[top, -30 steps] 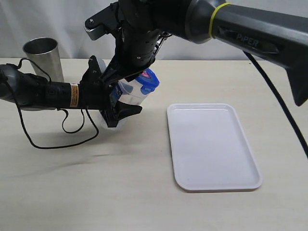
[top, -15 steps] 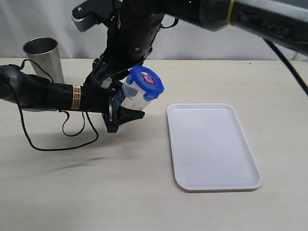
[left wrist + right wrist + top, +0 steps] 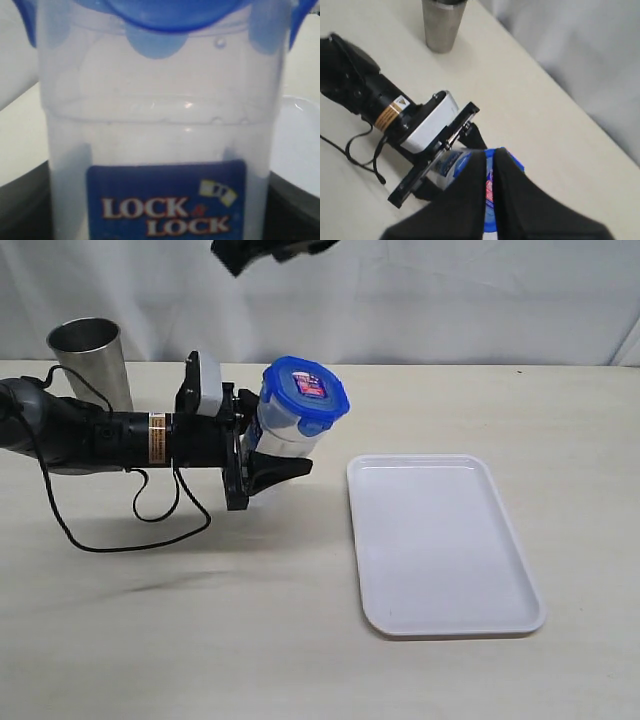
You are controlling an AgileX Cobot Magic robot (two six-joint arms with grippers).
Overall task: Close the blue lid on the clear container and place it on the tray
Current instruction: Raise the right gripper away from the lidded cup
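Note:
My left gripper (image 3: 272, 452) reaches in from the left, shut on the clear container (image 3: 282, 437), which leans to the right well above the table. The blue lid (image 3: 306, 392) sits on the container's mouth with its red-and-white sticker facing up. The left wrist view is filled by the container (image 3: 160, 120), its blue label and the lid (image 3: 165, 15), with dark jaws at both sides. My right gripper (image 3: 490, 152) hangs high above the lid (image 3: 512, 161), shut and holding nothing; in the exterior view only a bit of it (image 3: 262, 250) shows at the top edge. The white tray (image 3: 450, 628) lies to the right.
A tapered steel cup (image 3: 90, 358) stands at the back left behind the left arm. A black cable (image 3: 150, 525) loops on the table below that arm. A pale curtain runs along the far table edge.
My right arm has lifted off the lid and up to the top of the view, its gripper opening and then shutting. The container now stands more upright in the left gripper, lid on.

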